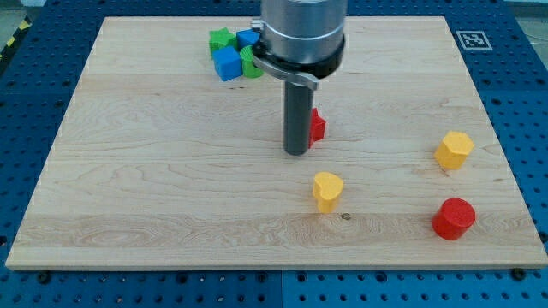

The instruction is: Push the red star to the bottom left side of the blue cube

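The red star [317, 126] lies near the board's middle, mostly hidden behind the rod. My tip [297, 152] rests on the board at the star's left, touching or almost touching it. The blue cube [227, 63] sits at the view's top, left of the rod's housing, in a cluster with a green block [222, 38], a second blue block [248, 38] and another green block [251, 64] partly hidden by the arm. The star is to the lower right of the blue cube.
A yellow heart-shaped block [327, 190] lies below the tip. A yellow hexagonal block [453, 150] and a red round block [453, 217] sit at the view's right. The wooden board [154, 188] ends at blue perforated table on all sides.
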Controlling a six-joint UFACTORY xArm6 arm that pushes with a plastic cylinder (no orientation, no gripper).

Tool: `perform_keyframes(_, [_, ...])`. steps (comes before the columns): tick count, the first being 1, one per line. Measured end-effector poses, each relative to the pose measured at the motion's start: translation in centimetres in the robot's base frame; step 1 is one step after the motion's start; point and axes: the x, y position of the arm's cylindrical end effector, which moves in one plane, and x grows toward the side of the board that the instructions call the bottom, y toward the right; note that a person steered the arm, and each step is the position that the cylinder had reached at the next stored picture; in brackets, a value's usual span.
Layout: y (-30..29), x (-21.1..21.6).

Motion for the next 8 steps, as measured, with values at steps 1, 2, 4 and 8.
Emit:
perform_keyframes(1, [3.7, 1.3])
perform_keyframes(2, [7.0, 1.2])
perform_keyframes(4, [0.2, -3.3])
perform_keyframes(8, [-17.3, -7.8])
